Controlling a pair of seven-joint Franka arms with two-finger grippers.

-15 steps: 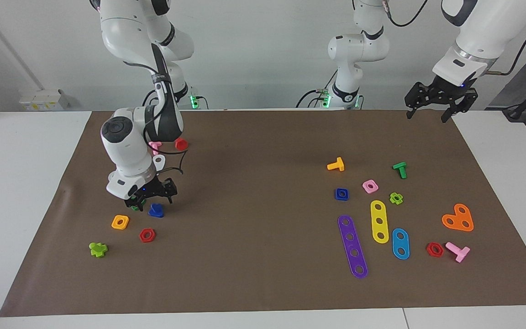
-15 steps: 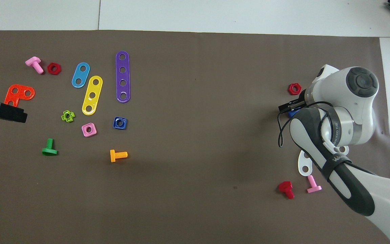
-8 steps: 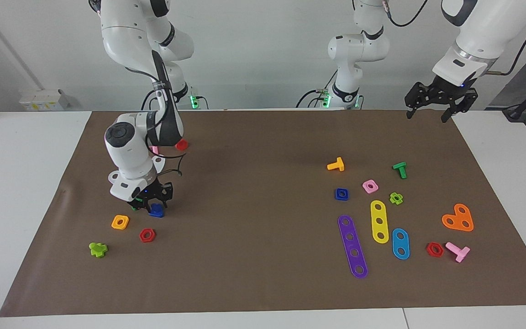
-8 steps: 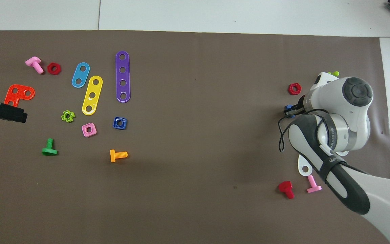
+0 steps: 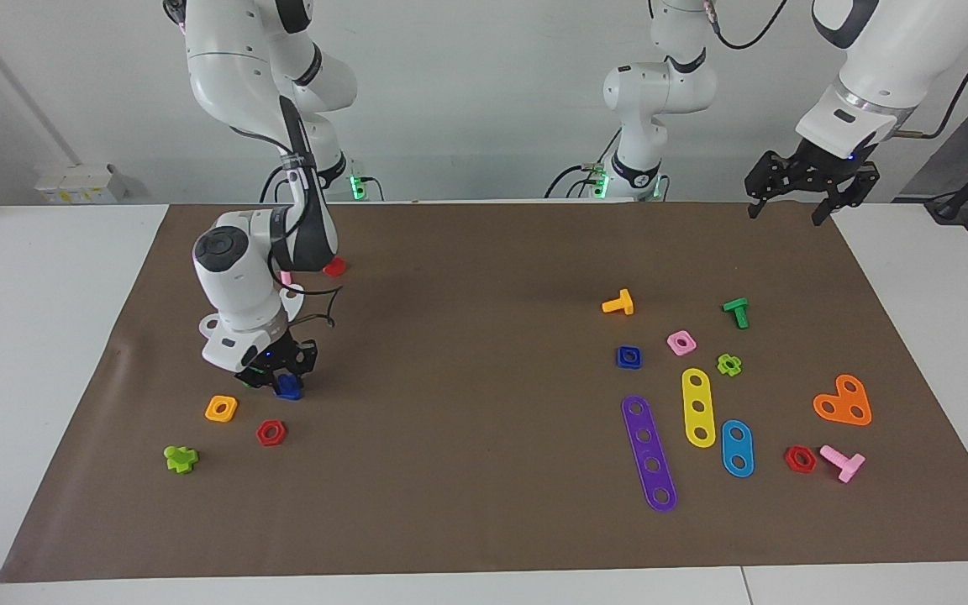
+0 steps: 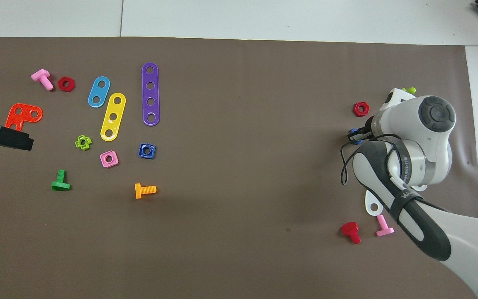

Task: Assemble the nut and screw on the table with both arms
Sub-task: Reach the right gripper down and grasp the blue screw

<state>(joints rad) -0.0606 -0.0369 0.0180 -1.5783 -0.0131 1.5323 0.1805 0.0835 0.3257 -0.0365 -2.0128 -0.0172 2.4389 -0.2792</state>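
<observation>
Right gripper (image 5: 280, 376): low over the mat (image 5: 484, 521) at the right arm's end of the table, fingers part closed around the blue screw (image 5: 287, 386) and still closing. One second ago the fingers stood apart above the screw; since then the wrist has come down and the fingers have partly drawn together. In the overhead view only a sliver of the screw (image 6: 353, 136) shows past the wrist.

Beside that gripper, farther from the robots: orange square nut (image 5: 221, 408), red hex nut (image 5: 270, 433), light green cross piece (image 5: 181, 458). All unmoved.

Blue nut (image 5: 628, 357): flat on the mat, well apart from the right gripper, toward the left arm's end. Same spot as before. Also seen from overhead (image 6: 147, 150).

Around the blue nut: orange bolt (image 5: 618, 303) nearer the robots, pink square nut (image 5: 681, 342) just beside it, purple strip (image 5: 649, 452) farther from the robots. Unchanged.

Left gripper (image 5: 812, 186): raised over the mat's side edge at its own end of the table, fingers spread, holding nothing. This arm waits; no change across the frames.
</observation>
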